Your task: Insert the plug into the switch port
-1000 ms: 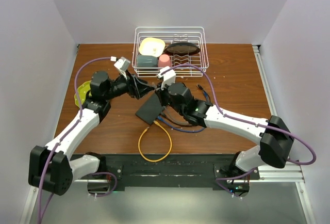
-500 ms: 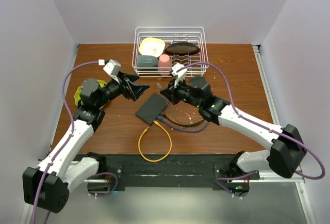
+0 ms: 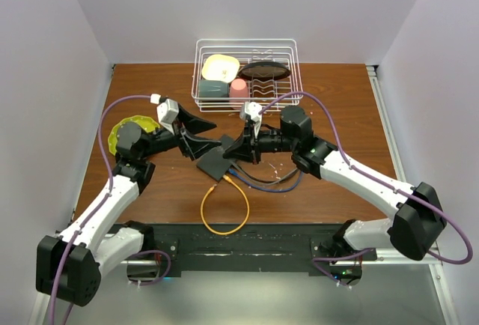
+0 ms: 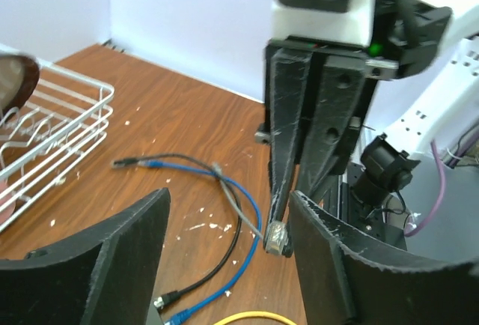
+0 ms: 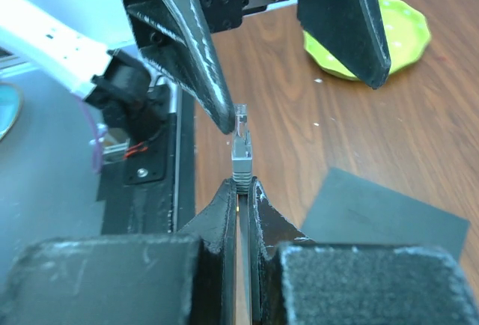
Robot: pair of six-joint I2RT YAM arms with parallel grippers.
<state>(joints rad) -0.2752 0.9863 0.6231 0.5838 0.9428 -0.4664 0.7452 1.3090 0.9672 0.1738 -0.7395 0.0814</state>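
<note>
Nothing can be read from where I stand. No legible writing, label, brand, number or sign shows on the plug (image 5: pixel 240 149), the box (image 3: pixel 213 162) or anything else in view.
</note>
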